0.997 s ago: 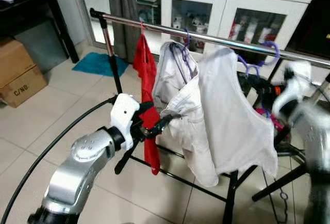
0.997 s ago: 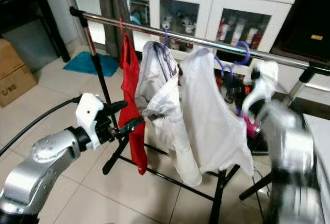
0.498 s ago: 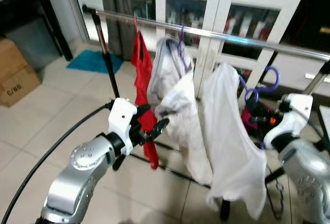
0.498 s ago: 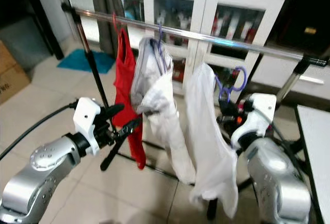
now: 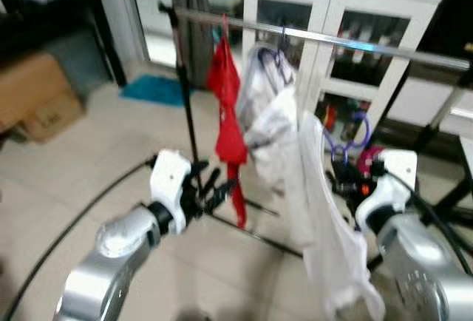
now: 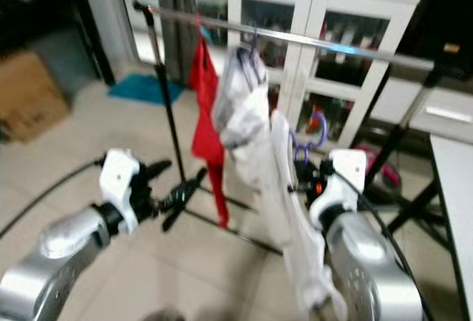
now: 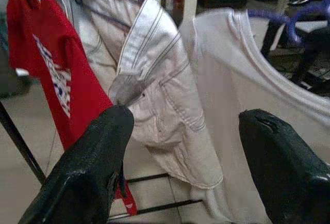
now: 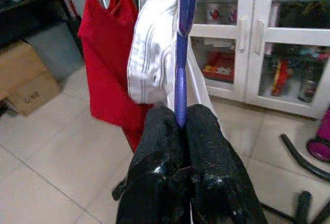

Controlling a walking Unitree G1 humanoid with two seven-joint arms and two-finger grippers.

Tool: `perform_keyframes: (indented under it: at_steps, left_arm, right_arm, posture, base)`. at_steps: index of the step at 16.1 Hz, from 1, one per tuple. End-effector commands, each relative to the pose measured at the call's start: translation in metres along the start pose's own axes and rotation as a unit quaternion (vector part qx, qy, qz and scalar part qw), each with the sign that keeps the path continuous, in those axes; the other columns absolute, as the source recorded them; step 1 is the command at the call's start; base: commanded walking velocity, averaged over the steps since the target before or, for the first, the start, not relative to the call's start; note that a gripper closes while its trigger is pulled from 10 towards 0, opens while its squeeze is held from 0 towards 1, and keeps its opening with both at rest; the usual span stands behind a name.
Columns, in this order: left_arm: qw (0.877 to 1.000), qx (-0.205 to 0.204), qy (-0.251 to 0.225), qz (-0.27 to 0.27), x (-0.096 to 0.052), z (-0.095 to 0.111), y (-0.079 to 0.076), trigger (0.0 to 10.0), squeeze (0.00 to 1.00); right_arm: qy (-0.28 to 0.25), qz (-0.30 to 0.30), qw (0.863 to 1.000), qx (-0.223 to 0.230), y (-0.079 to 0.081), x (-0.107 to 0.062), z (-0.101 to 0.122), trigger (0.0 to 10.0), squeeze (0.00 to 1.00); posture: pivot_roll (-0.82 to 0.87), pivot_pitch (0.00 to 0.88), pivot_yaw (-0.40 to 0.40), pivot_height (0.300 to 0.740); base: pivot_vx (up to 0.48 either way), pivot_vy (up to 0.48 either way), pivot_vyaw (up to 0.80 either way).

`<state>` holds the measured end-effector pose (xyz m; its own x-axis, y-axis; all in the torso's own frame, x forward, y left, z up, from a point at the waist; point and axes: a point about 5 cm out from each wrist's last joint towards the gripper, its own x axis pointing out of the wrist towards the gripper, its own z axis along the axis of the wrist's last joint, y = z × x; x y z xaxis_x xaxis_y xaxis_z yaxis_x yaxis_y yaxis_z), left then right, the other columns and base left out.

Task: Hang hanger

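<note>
Since a second ago the purple hanger [image 8: 181,53] with its white garment [image 5: 325,210] has moved away from the metal rail [image 5: 355,40] and now hangs lower, carried by the right gripper [image 8: 179,126]; the whole scene has also slid sideways in the head views, which is the camera turning, not the rack.

The hanger is thin purple plastic with a curled hook [image 5: 358,130], and its hook sits well below the rail and touches nothing. In the right wrist view its stem rises straight up from between the fingers [image 8: 160,136], which are clenched tight on it with no gap showing. The white garment drapes down from the hanger just beside and below those fingers, hiding part of the gripper in the head views.

The left gripper [image 7: 180,146] stands with its fingers [image 7: 98,157] spread wide and nothing between them. Beyond the fingertips hang a red shirt [image 7: 51,74] and a pale grey-white garment [image 7: 154,100], both on the rail; the head views are blurred, so the fingertips seem apart from the red shirt, though I cannot be sure. Past both grippers stands a white cabinet [image 5: 347,10] with glass doors, and a cardboard box [image 5: 37,99] rests on the tiled floor [image 5: 96,166] off to the left arm's side.
</note>
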<state>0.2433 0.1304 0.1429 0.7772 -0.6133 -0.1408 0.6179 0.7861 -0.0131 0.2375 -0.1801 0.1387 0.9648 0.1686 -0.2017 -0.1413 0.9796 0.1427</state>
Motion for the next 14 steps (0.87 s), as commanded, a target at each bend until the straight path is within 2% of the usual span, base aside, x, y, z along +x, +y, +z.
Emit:
perform_keyframes:
  at_steps: [1, 4, 5, 6, 8, 11, 13, 14]
  left_arm:
    - [1.0, 0.003, 0.0, -0.001, -0.001, 0.001, 0.001, 10.0, 0.0]
    - [1.0, 0.003, 0.003, -0.005, 0.0, 0.001, 0.0, 10.0, 0.0]
    - [1.0, -0.016, -0.002, -0.012, 0.003, 0.002, -0.001, 10.0, 0.0]
    - [0.999, -0.038, -0.015, -0.027, 0.006, 0.004, -0.001, 10.0, 1.0]
    - [0.998, -0.032, -0.02, -0.047, 0.015, 0.006, 0.0, 10.0, 1.0]
    - [1.0, -0.002, -0.014, -0.015, 0.041, 0.013, 0.016, 10.0, 1.0]
    - [1.0, 0.009, -0.018, -0.016, 0.054, 0.018, 0.019, 10.0, 1.0]
    - [0.999, 0.01, -0.028, -0.038, 0.059, 0.021, 0.014, 10.0, 0.0]
  right_arm:
    - [-0.014, 0.005, 1.0, -0.007, 0.003, -0.002, 0.007, 0.0, 0.0]
    - [-0.02, 0.032, 0.999, -0.014, 0.01, -0.001, 0.012, 0.0, 0.0]
    - [-0.028, 0.058, 0.998, -0.021, 0.017, 0.001, 0.016, 0.0, 0.0]
    - [-0.036, 0.084, 0.995, -0.026, 0.023, 0.003, 0.021, 0.0, 0.0]
    - [-0.049, 0.123, 0.991, -0.029, 0.032, 0.006, 0.029, 0.0, 0.0]
    - [-0.072, 0.201, 0.977, -0.025, 0.05, 0.006, 0.042, 0.0, 0.0]
    - [-0.083, 0.244, 0.966, -0.017, 0.058, 0.003, 0.046, 0.0, 0.0]
    - [-0.086, 0.261, 0.962, -0.015, 0.06, 0.001, 0.047, 0.0, 0.0]
  posture:
    - [0.03, 0.0, -0.001, 0.74]
    - [0.03, 0.0, -0.001, 0.74]
    - [0.03, 0.0, -0.008, 0.74]
    - [0.03, 0.0, -0.011, 0.74]
    - [0.03, 0.0, -0.019, 0.74]
    - [0.03, 0.0, -0.023, 0.74]
    - [0.02, 0.0, -0.02, 0.74]
    - [0.02, 0.0, -0.02, 0.74]
  base:
    - [0.0, 0.0, 0.0]
    - [0.0, 0.0, 0.0]
    - [0.0, 0.0, 0.0]
    - [0.0, 0.0, 0.0]
    - [0.0, 0.0, 0.0]
    - [0.0, 0.0, 0.0]
    - [0.0, 0.0, 0.0]
    - [0.0, 0.0, 0.0]
